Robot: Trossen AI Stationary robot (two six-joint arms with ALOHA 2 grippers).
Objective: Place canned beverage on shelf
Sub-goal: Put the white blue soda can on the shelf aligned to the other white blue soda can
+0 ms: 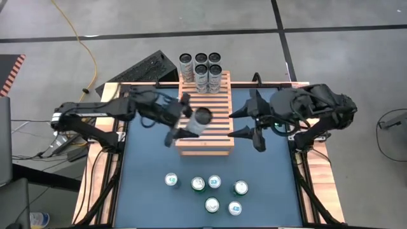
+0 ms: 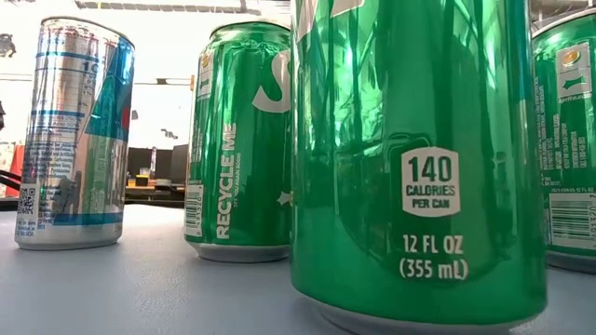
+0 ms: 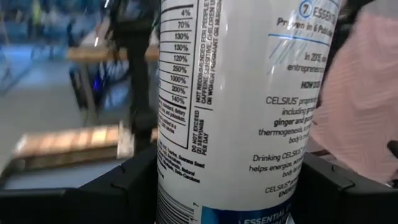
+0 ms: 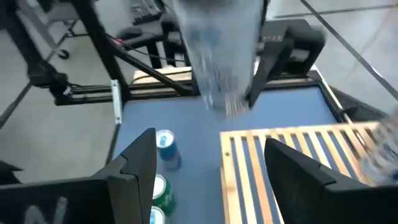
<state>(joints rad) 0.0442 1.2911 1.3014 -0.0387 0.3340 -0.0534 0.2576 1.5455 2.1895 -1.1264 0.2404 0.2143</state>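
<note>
My left gripper (image 1: 191,119) is shut on a white canned beverage (image 1: 202,117) with small printed text, held over the middle of the shelf (image 1: 213,102), a light-brown slatted wooden rack. The can fills the left wrist view (image 3: 242,93). It shows blurred in the right wrist view (image 4: 221,56), above the shelf (image 4: 298,162). My right gripper (image 1: 236,124) is open and empty at the shelf's right edge, pointing toward the can. Several cans (image 1: 200,69) stand on the shelf's far end. My left gripper pinches the can's side wall (image 3: 168,180) between its two fingers (image 3: 127,183), one on each side of the body. The fingers come level from the table's left. The can stands upright in the hold, lifted clear above the shelf's slats.
Several loose cans (image 1: 213,191) stand on the blue table near its front edge; green ones (image 2: 419,158) and a silver-blue one (image 2: 74,140) fill the low view. The shelf's near half is bare. A black wedge-shaped box lies on the floor beyond the table.
</note>
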